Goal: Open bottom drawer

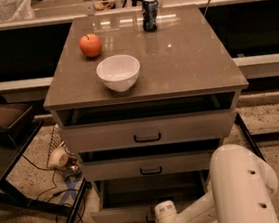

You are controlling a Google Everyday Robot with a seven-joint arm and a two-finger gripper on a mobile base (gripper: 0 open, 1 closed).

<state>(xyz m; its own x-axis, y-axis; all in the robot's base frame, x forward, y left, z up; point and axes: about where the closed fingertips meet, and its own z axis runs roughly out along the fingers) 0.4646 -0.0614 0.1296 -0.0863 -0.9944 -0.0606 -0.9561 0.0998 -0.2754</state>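
Gripper [160, 218] low at bottom drawer [122, 214] front; open or closed, can't tell. Drawer partly out. Risk: grip slips, or off-axis pull jams it.

Gripper [154, 218] sits low at the foot of the cabinet [195, 72], at its front.

- Floor [29, 201]: pale speckled stone, seen to the gripper's left and right.
- Left of gripper, near: black cables [50, 186] trailing on the floor.
- Further left and higher: dark side table [1, 154] on slanted black legs, with a brown bag [4, 115] on top.
- Above gripper: cabinet top is glossy grey-brown, with small ceiling-light glints.
- Beyond the cabinet: dark wall panels [12, 52] crossed by a pale ledge [11, 86].
- Lighting: warm and dim.
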